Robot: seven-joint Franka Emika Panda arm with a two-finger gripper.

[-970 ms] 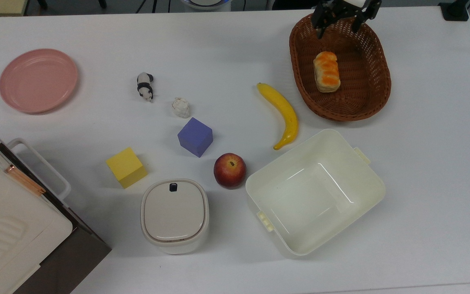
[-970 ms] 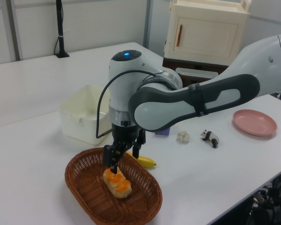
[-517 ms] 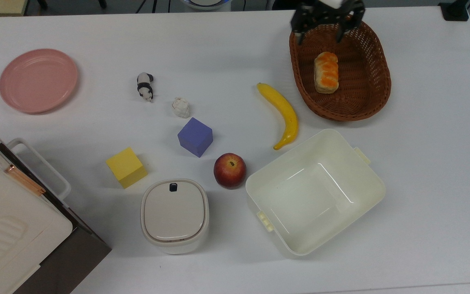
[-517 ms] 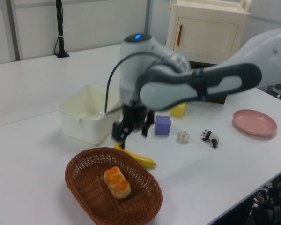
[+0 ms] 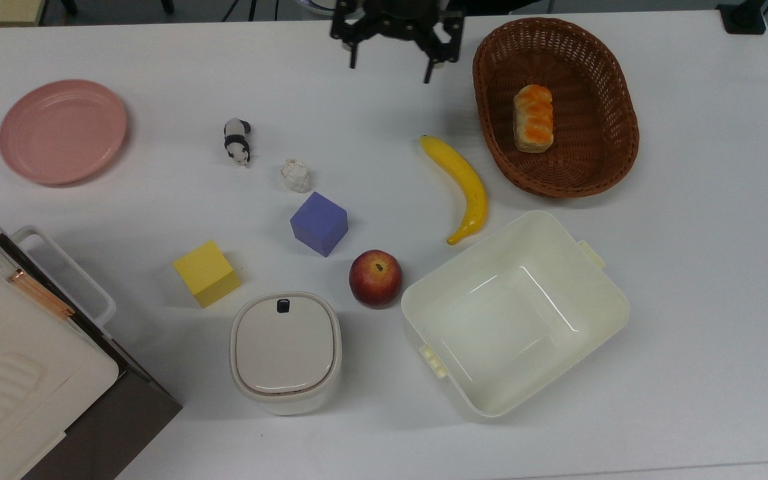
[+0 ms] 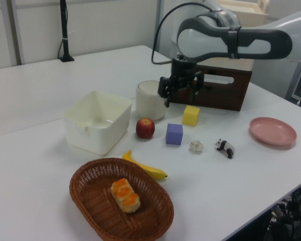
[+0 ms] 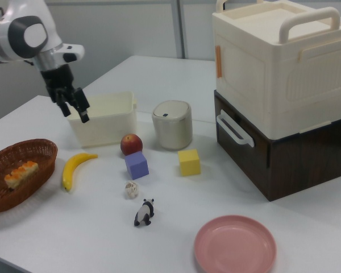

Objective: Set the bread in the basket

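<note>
The bread (image 5: 534, 119), an orange-topped loaf, lies inside the brown wicker basket (image 5: 597, 163) at the top view's upper right. In the left view the bread (image 6: 125, 196) rests in the middle of the basket (image 6: 90, 203). It also shows in the right view, bread (image 7: 20, 173) in the basket (image 7: 11, 198). My gripper (image 5: 391, 72) is open and holds nothing, at the table's far edge to the top view's left of the basket. It hangs well above the table (image 6: 180, 99), between the panda figure and the basket.
A banana (image 5: 464, 187) lies beside the basket, with a cream tub (image 5: 614, 293) below it. An apple (image 5: 375, 277), purple cube (image 5: 319, 223), yellow cube (image 5: 207, 273), lidded canister (image 5: 286, 351), panda figure (image 5: 237, 140), white lump (image 5: 296, 176) and pink plate (image 5: 63, 131) are spread out. A stacked cabinet (image 7: 273, 91) stands at the side.
The gripper has left the basket, rising and swinging toward the top view's left. The bread stays lying in the basket.
</note>
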